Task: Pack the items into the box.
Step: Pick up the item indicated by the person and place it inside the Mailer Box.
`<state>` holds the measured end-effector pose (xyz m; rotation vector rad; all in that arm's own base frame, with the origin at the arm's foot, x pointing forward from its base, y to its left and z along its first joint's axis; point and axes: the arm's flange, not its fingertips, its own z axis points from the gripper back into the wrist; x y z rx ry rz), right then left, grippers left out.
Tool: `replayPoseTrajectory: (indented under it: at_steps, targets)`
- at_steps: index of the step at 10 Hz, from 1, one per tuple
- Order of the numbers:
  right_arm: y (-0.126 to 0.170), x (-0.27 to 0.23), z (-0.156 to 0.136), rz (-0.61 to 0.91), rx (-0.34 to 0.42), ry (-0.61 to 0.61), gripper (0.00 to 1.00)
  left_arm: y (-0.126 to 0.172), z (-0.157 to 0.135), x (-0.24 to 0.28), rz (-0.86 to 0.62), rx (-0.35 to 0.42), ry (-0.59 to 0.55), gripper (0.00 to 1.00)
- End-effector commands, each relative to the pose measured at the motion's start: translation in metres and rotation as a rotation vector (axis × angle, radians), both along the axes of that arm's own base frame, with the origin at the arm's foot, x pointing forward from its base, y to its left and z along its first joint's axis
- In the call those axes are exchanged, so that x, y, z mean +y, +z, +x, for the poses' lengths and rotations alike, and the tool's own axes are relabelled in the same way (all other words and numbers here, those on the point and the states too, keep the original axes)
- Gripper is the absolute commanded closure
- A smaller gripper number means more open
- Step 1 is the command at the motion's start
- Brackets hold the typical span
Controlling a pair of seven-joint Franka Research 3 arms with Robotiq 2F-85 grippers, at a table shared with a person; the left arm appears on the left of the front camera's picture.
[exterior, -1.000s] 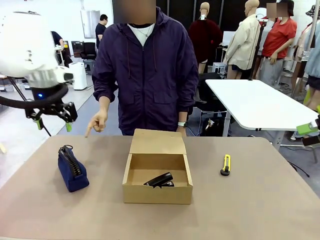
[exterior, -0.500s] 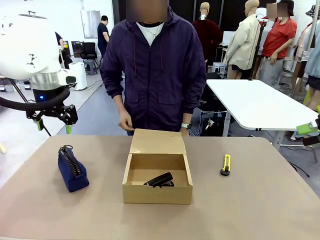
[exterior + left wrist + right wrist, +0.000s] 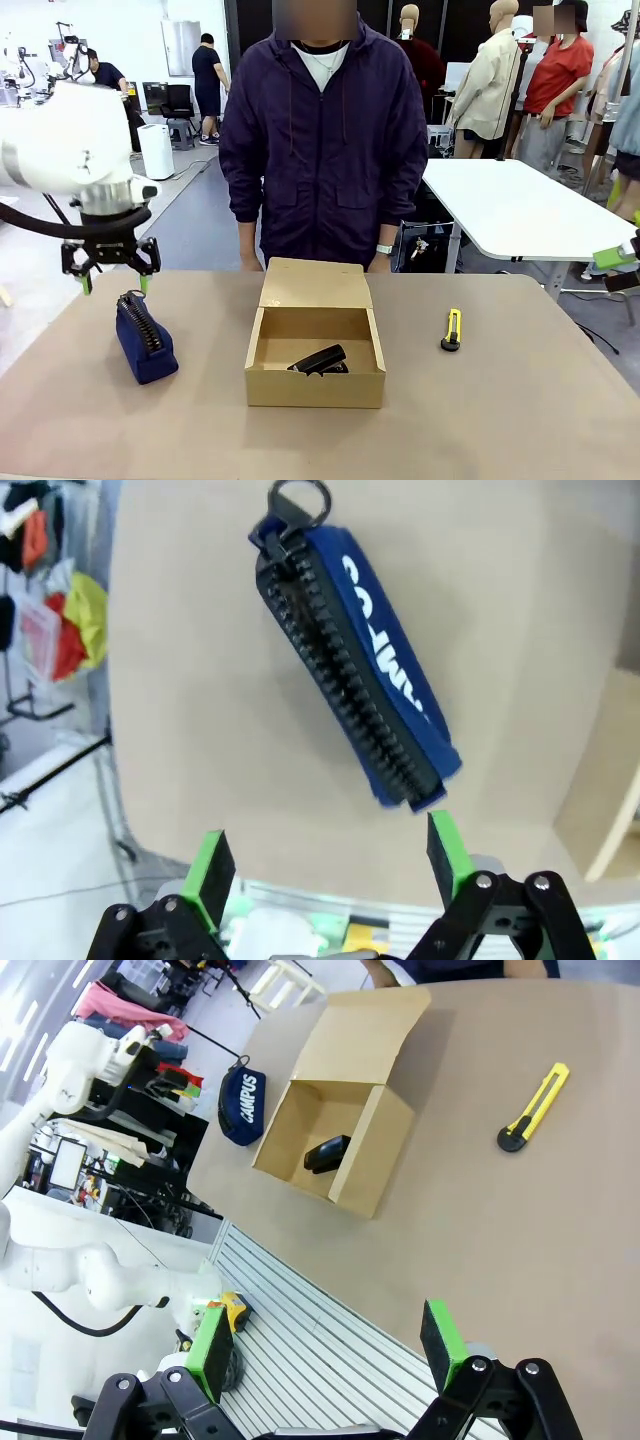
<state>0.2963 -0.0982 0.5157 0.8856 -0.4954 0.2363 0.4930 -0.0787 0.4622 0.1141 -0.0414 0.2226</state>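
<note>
Eyes on the left side. The navy fabric zip pouch (image 3: pixel 146 342) with white lettering lies on the brown counter (image 3: pixel 500 400), well left of the plain brown cardboard box (image 3: pixel 315 388). The left arm's fingers (image 3: pixel 145 283) hang just above its far end, green pads spread wide, holding nothing.

From the left wrist view, the pouch (image 3: pixel 370 670) sits zip-ridge up. Its long axis runs on a diagonal, from the ring pull at the top of the picture to the near end just beside one green pad. The left arm's fingers (image 3: pixel 213 865) stand apart with bare counter between them. So the pouch lies ahead of the opening and off to one side, not yet straddled.

That's the relation to watch. I'd judge the wrist needs a small turn and a shift along the pouch so the pads close across its narrow width.

The left arm points its wrist straight down over the counter's left edge and is clearly the nearer one.

Over on the right, the right arm's fingers (image 3: pixel 440 1335) are wide open and empty. They are high and well back from the small yellow-and-black utility knife (image 3: pixel 453 328), which lies alone right of the box. The small black stapler-like tool (image 3: pixel 320 360) already rests inside the box, and the flap lid stands open.
</note>
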Motion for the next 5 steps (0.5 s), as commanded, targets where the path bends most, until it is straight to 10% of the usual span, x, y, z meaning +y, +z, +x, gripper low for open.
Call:
replayPoseTrajectory:
  at_steps: [1,5]
  targets:
    - [0.003,-0.002,0.001,-0.005,-0.002,0.012,0.0,-0.016,0.01,0.002,-0.051,-0.064,0.003,0.0]
    - [0.003,-0.002,0.001,-0.005,-0.002,0.012,0.0,-0.039,0.022,0.001,-0.07,-0.022,-0.079,0.0]
